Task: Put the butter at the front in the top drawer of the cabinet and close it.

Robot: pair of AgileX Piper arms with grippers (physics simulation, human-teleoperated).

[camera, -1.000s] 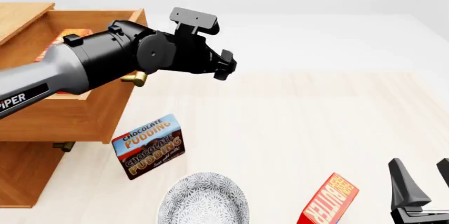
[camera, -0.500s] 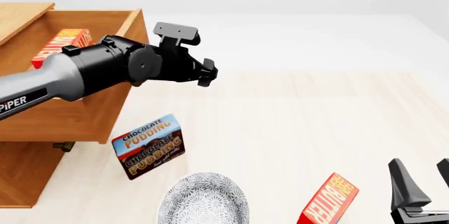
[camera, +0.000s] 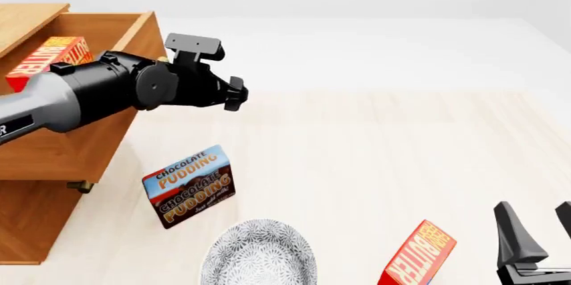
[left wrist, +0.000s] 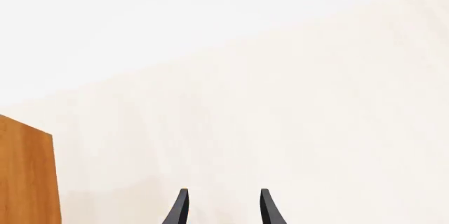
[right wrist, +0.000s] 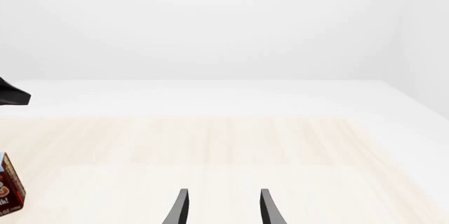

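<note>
At the far left of the table, the cabinet (camera: pixel 36 191) stands with its top drawer (camera: pixel 67 148) pulled out toward the right, and a butter box (camera: pixel 47 61) lies inside it, leaning against the far left part of the drawer with its orange lettered face up. The left arm crosses over the open drawer, and the left gripper (left wrist: pixel 222 208) hangs just past the drawer's right front edge; in the left wrist view its two dark fingers stand a moderate way apart with nothing between them, looking out over bare table with only a corner of the wooden cabinet at the side. A second butter box (camera: pixel 418 257) stands tilted at the near right of the table, close to the right gripper (right wrist: pixel 222 208), whose fingers are likewise parted and empty, resting low at the near right edge. Between the two, a Chocolate Pudding box (camera: pixel 188 185) sits just right of the cabinet, with a patterned plate (camera: pixel 259 253) near it toward the front. Judging by this layout, the placing part looks done, provided the box in the drawer is the one meant. What remains is the closing: the drawer is plainly not shut, and its brass handle is hidden behind the left arm, so I cannot tell whether anything touches it.
</note>
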